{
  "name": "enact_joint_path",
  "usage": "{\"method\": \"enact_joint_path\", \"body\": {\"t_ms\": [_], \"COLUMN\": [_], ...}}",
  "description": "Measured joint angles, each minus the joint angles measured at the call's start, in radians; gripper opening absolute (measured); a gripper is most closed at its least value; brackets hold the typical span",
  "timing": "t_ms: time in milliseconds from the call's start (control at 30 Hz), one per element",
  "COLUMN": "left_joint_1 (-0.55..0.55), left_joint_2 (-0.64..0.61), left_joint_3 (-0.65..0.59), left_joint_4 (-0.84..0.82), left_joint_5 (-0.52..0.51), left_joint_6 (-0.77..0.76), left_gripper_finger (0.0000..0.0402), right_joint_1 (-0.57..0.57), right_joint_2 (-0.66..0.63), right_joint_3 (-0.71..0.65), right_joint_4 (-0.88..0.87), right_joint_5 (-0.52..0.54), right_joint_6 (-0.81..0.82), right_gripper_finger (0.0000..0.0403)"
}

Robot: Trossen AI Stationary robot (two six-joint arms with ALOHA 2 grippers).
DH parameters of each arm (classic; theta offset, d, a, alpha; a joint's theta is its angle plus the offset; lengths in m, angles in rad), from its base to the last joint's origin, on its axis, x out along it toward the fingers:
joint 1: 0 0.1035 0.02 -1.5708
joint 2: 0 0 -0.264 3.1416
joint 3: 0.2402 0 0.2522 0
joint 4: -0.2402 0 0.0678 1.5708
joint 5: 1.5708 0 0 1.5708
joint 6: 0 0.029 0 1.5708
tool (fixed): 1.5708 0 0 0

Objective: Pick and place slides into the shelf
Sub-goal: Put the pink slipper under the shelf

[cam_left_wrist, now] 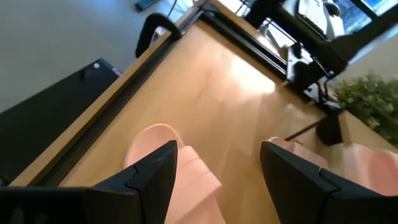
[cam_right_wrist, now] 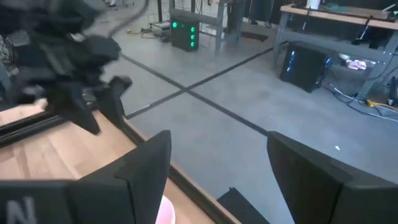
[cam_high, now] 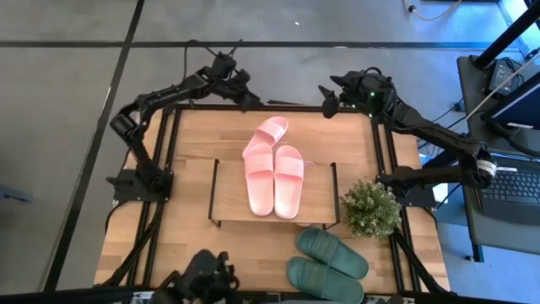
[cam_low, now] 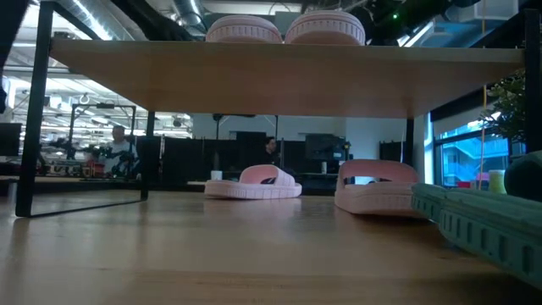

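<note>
Two pink slides are seen lying side by side on the shelf, while a third pink slide rests half under its far edge on the table and the green pair is left near the right front corner, beside a potted plant. The left gripper is held partly open and empty just beyond that third slide, apparently lined up for a grasp. The right gripper is parked at the far edge, also spread open and holding nothing.

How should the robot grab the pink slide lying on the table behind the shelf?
Probably by its wide strap, from above. The pink slide lies flat, sole down, behind the shelf. Its raised strap gives the fingers something to close across. The left end effector is open and nearest.
</note>
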Motion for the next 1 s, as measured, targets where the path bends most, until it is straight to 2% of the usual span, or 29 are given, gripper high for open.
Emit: {"method": "enact_joint_path", "body": {"t_ms": [200,400,500,667,800,1000], "left_joint_1": [0.016,0.016,0.016,0.016,0.010,0.001], "left_joint_2": [0.100,0.143,0.149,0.149,0.176,0.258], "left_joint_3": [0.042,0.046,0.046,0.047,0.049,0.071], "left_joint_4": [0.005,0.009,0.009,0.014,0.018,0.016], "left_joint_5": [-0.002,-0.109,-0.067,0.090,0.114,0.145], "left_joint_6": [-0.040,-0.132,-0.147,-0.067,-0.141,-0.141], "left_gripper_finger": [0.0221,0.0221,0.0221,0.0221,0.0221,0.0221], "right_joint_1": [-0.016,-0.042,-0.054,-0.082,-0.102,-0.119], "right_joint_2": [0.000,0.000,0.000,0.000,0.000,0.000], "right_joint_3": [0.000,0.000,0.000,0.000,0.000,0.000], "right_joint_4": [0.070,0.086,0.086,0.086,0.086,0.084], "right_joint_5": [0.000,0.001,0.001,0.001,0.002,0.002], "right_joint_6": [-0.001,0.002,0.002,0.000,0.000,0.003], "right_gripper_finger": [0.0265,0.0265,0.0265,0.0265,0.0265,0.0265]}}
